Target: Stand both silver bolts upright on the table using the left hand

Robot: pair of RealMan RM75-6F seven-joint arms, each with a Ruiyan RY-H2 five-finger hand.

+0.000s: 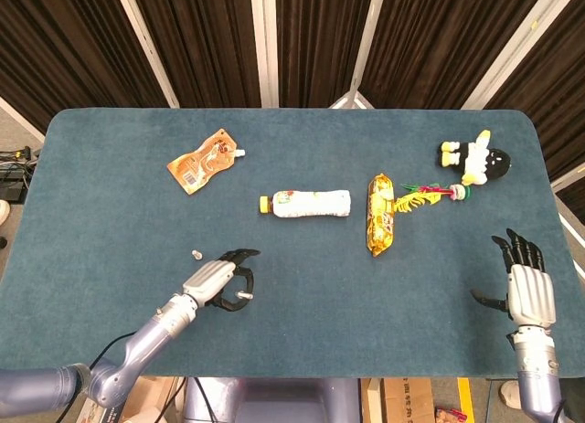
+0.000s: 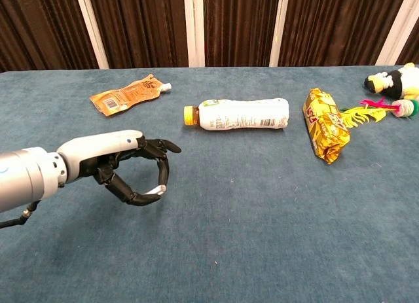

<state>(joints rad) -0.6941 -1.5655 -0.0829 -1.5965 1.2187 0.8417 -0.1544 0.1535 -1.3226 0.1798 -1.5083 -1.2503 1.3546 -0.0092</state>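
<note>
One small silver bolt (image 1: 196, 255) stands on the blue table (image 1: 302, 277), just left of my left hand (image 1: 218, 281). The chest view does not show this bolt. My left hand (image 2: 121, 164) hovers low over the front left of the table and pinches the second silver bolt (image 2: 156, 190) between thumb and fingertips. The head view shows that bolt (image 1: 243, 295) sticking out at the hand's right side. My right hand (image 1: 529, 286) rests near the front right table edge, fingers spread, holding nothing.
An orange pouch (image 1: 205, 161) lies at the back left. A white bottle (image 1: 306, 204) with a yellow cap lies on its side mid-table, with a yellow snack bag (image 1: 380, 214) to its right. A plush toy (image 1: 475, 158) and a colourful toy (image 1: 430, 195) sit at the back right.
</note>
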